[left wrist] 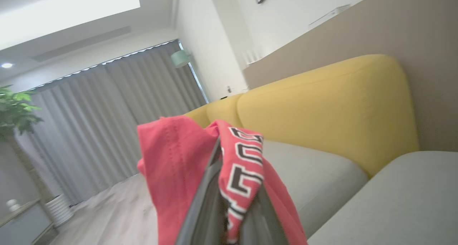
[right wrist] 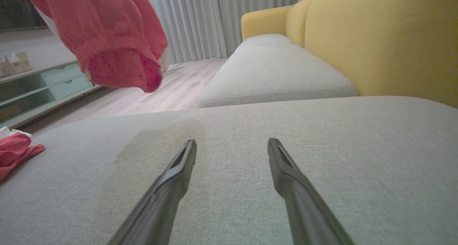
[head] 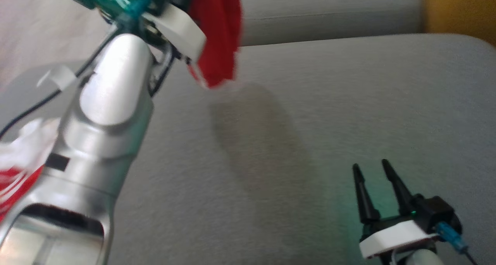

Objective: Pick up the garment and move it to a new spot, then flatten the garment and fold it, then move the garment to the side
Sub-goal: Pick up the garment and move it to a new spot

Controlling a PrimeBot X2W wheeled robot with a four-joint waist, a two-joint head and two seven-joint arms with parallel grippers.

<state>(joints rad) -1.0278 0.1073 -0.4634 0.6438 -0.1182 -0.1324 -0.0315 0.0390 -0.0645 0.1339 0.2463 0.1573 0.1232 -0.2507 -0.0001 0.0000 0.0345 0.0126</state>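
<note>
The red garment (head: 217, 36) hangs in the air from my raised left arm (head: 108, 102), above the far left part of the grey sofa seat (head: 310, 121). In the left wrist view my left gripper (left wrist: 232, 187) is shut on the garment (left wrist: 179, 166); its white and dark lettering drapes over the fingers and hides their tips. The garment's hem (right wrist: 118, 66) dangles free at the upper left of the right wrist view. My right gripper (head: 371, 166) rests low over the seat at the near right, open (right wrist: 232, 144) with nothing between its fingers.
Another bunch of red and white cloth (head: 19, 168) lies at the seat's left edge (right wrist: 14, 150). A yellow backrest (right wrist: 375, 41) runs along the right. A second grey cushion (right wrist: 272, 69) lies beyond a seam. A pale green cabinet (right wrist: 43, 87) stands across the wood floor.
</note>
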